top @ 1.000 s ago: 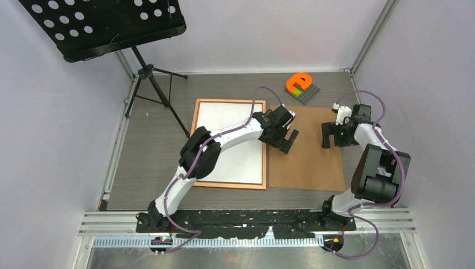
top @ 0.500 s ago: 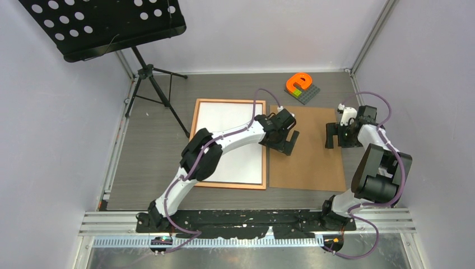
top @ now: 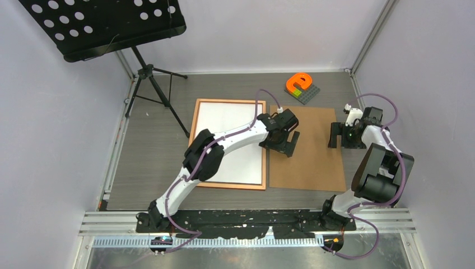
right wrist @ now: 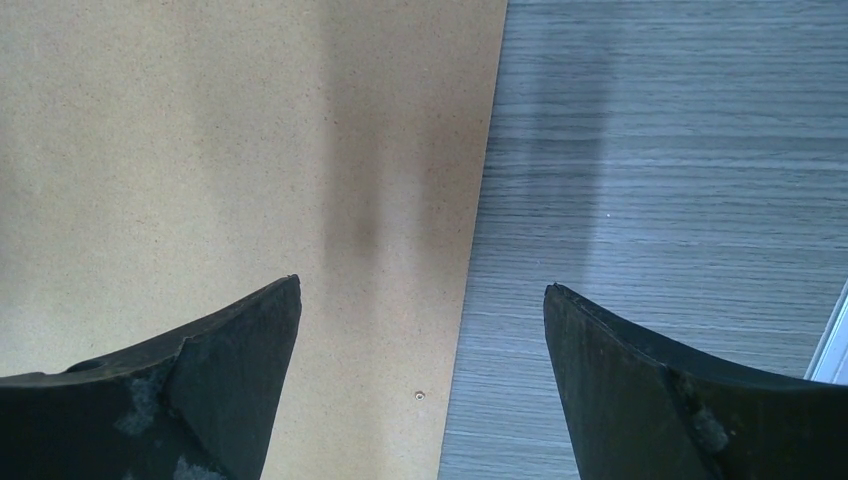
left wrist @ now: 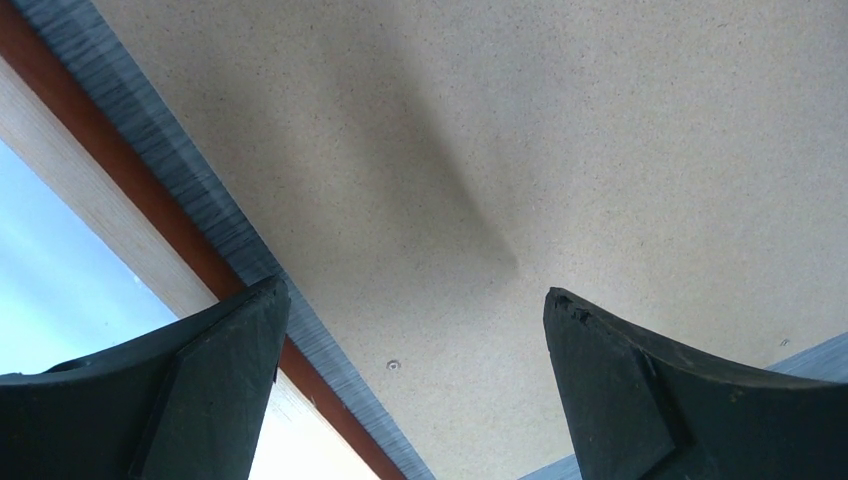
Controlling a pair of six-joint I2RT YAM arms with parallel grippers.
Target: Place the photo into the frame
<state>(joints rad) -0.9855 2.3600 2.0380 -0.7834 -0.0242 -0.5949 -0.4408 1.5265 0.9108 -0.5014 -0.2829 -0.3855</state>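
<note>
Over the grey table [top: 151,168], our wide-open right gripper [top: 343,139] had shifted to the plain brown backing board [top: 308,165]'s right edge, left gripper [top: 285,145] equally wide at its left; the white-backed photo [top: 224,120] already lay in the thin orange-brown wooden frame [top: 235,185].

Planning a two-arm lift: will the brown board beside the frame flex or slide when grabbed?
Probably stiff: the brown board lies flat with straight edges. Likely awkward to grip, being thin and flush on the table. Its matte speckled face suggests little slip.

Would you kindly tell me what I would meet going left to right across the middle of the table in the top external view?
music-stand tripod → frame → brown backing board
</note>
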